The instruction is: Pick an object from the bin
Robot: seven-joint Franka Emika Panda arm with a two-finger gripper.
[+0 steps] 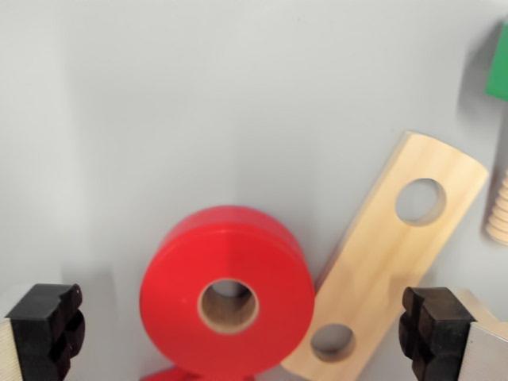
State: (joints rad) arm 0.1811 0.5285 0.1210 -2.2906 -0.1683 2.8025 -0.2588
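Two black pads of the pincer (246, 333) stand wide apart at the bottom corners, gripping nothing. Between them sits a red wheel (227, 290), touching a wooden bar (389, 254) with two holes. Farther right, a green-headed wooden bolt (500, 143) lies on the grey bin floor (198, 103).

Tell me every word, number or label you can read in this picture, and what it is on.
None: no writing shows anywhere in the wrist view.
Red wheel: plain red, no label.
Wooden bar: bare wood with two holes, no print.
Green piece and wooden screw: cut off at the wrist view's right edge, no marks on what shows.
Black fingers: no marking.
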